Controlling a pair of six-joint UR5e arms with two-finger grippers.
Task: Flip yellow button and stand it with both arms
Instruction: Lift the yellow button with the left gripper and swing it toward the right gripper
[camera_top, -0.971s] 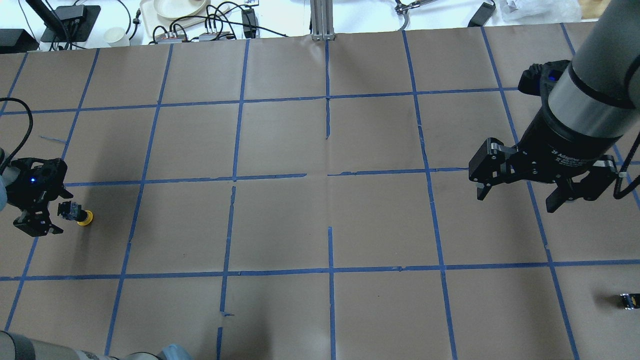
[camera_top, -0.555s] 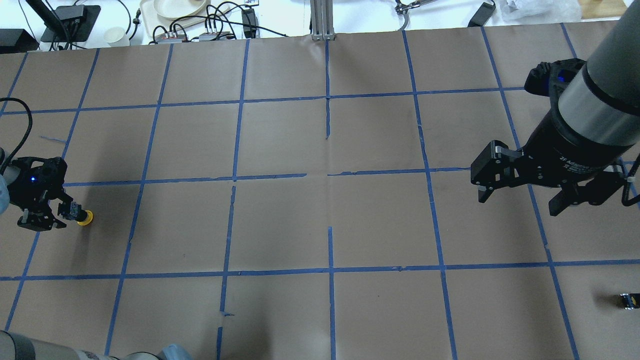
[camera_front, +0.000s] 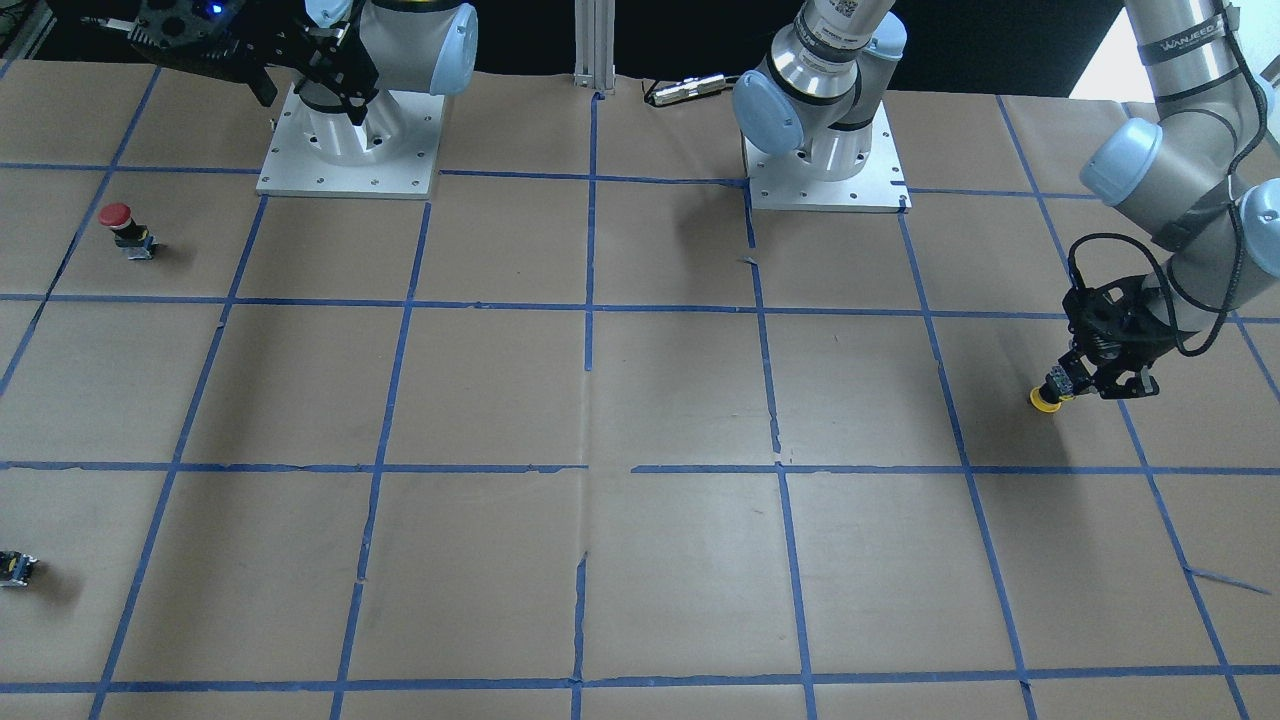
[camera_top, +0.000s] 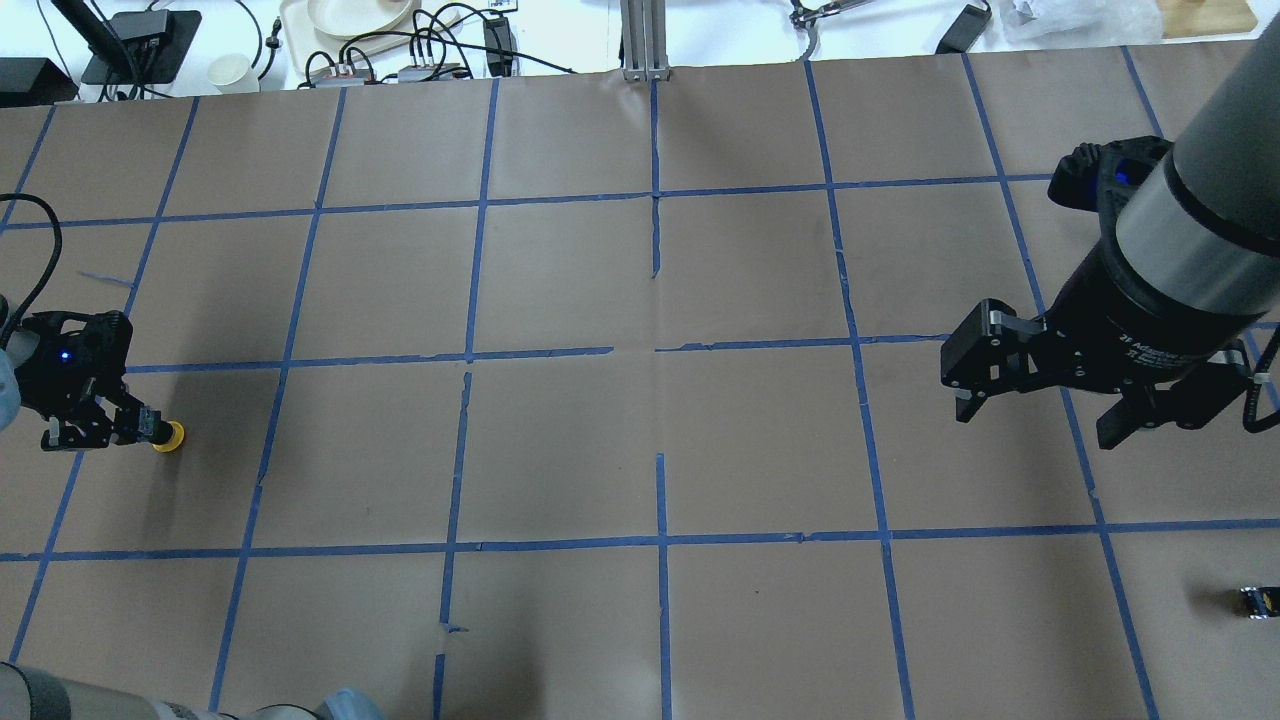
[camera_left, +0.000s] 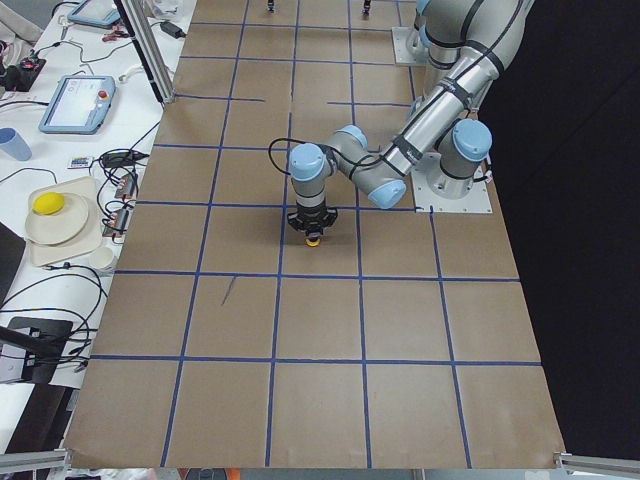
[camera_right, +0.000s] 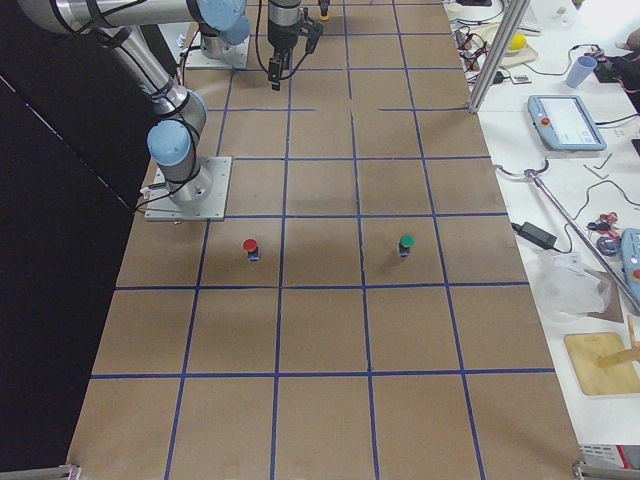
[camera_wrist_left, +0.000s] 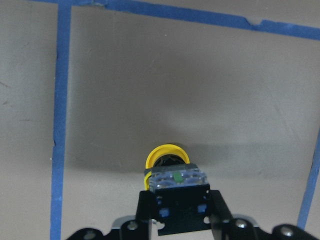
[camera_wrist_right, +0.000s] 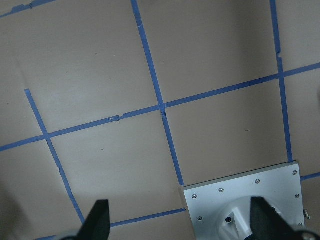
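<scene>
The left hand (camera_wrist_left: 177, 220) is clamping its two fingers on the grey-black body of the yellow button (camera_wrist_left: 166, 156). The cap is pointing away from the wrist and towards the middle of the bench (camera_top: 560, 450). Gripping the blocky body rather than the round cap is probably giving the fingers flat faces to press on, and it is leaving the cap free for the turn-over. The button is lying low well in from the bench edge on the robot's left, about midway along that edge. Whether its cap rim is touching the paper or riding just above it I cannot tell.

The right hand (camera_top: 1040, 415) is hanging high over the opposite side with its fingers spread wide and holding nothing. It seems to be waiting for a two-handed pass.

A small green mark is showing on the button's end face, with no lettering legible. The right hand's housing is carrying the words "2F Adaptive" (camera_top: 1150, 340), and the rest is too small to read. The left arm's upper link (camera_front: 1190, 40) is showing "WANJEED".
</scene>
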